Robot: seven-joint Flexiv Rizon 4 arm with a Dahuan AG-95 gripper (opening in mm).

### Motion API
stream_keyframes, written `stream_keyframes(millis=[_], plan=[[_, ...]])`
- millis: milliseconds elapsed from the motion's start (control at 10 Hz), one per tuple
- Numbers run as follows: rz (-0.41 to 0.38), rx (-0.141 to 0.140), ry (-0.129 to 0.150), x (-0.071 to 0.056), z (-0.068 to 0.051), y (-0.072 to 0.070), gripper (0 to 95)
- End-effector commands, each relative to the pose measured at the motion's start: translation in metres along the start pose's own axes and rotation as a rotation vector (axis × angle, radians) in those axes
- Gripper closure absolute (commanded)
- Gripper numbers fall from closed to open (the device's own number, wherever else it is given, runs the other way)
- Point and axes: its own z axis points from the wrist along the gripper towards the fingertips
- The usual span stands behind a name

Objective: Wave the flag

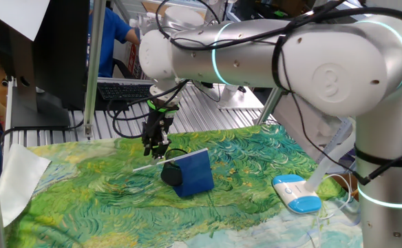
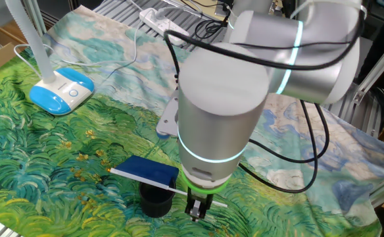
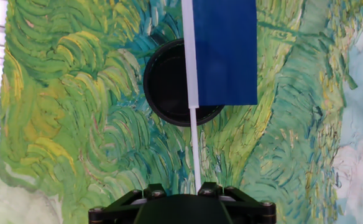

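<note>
Hand (image 1: 157, 147) open just above the thin white stick of the flag (image 1: 195, 172), which rests across the black cup. In the hand view the blue cloth lies toward 12 o'clock, its left half overlapping the black cup (image 3: 169, 84) directly below. Risk (a judgement): a low or wide sweep could strike the cup and tip it, and a brisk swing on so slim a stick could let it twist or slip in the grip. Count: one flag, one cup, one blue-and-white lamp base (image 1: 296, 193).

Silver-grey arm (image 1: 311, 62) — glowing cyan rings, black cables; black tool (image 1: 156, 141), green-trimmed.
</note>
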Motion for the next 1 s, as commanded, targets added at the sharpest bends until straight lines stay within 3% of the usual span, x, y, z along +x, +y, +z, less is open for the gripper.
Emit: stream_keyframes(millis=[100, 300, 400, 600, 700, 800, 900, 1000], plan=[[-0.007, -0.007, -0.019, 0.0, 0.006, -0.002, 57.0], [-0.009, -0.01, -0.035, 0.001, 0.012, -0.003, 57.0], [-0.007, -0.006, -0.061, 0.001, 0.018, -0.003, 57.0], [-0.02, -0.007, -0.073, 0.002, 0.024, -0.004, 57.0], [-0.025, -0.009, -0.073, 0.002, 0.024, -0.004, 76.0], [-0.03, -0.011, -0.074, 0.002, 0.024, -0.004, 76.0], [-0.037, -0.011, -0.075, 0.002, 0.024, -0.005, 95.0], [-0.043, -0.011, -0.074, 0.002, 0.024, -0.005, 95.0]])
